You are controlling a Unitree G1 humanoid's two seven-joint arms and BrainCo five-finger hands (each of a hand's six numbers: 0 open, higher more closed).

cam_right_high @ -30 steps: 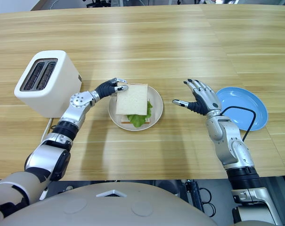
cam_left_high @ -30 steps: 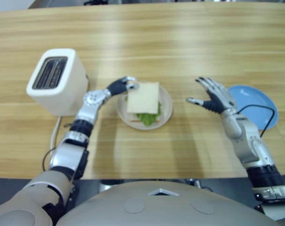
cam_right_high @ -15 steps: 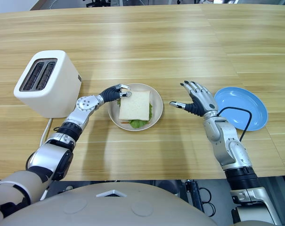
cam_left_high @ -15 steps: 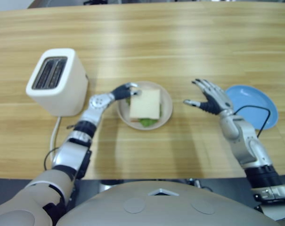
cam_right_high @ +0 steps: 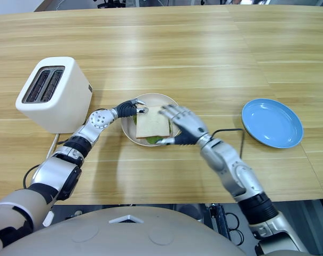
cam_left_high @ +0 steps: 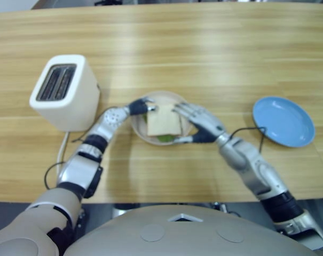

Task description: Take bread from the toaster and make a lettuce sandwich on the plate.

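Seemingly the sandwich is all but made: at frame centre the top bread slice (cam_right_high: 152, 124) lies over the lettuce (cam_right_high: 150, 140) on the beige plate (cam_right_high: 150, 96); the toaster (cam_right_high: 52, 93) stands at the left, its slots too dark to tell whether they are empty. The left hand (cam_right_high: 130, 106), fingers curled, seems to pinch the slice's upper-left corner; the right hand (cam_right_high: 183, 125) is still moving in, open, fingers spread, over its right edge; what remains, I judge, is letting go and pulling both hands clear.
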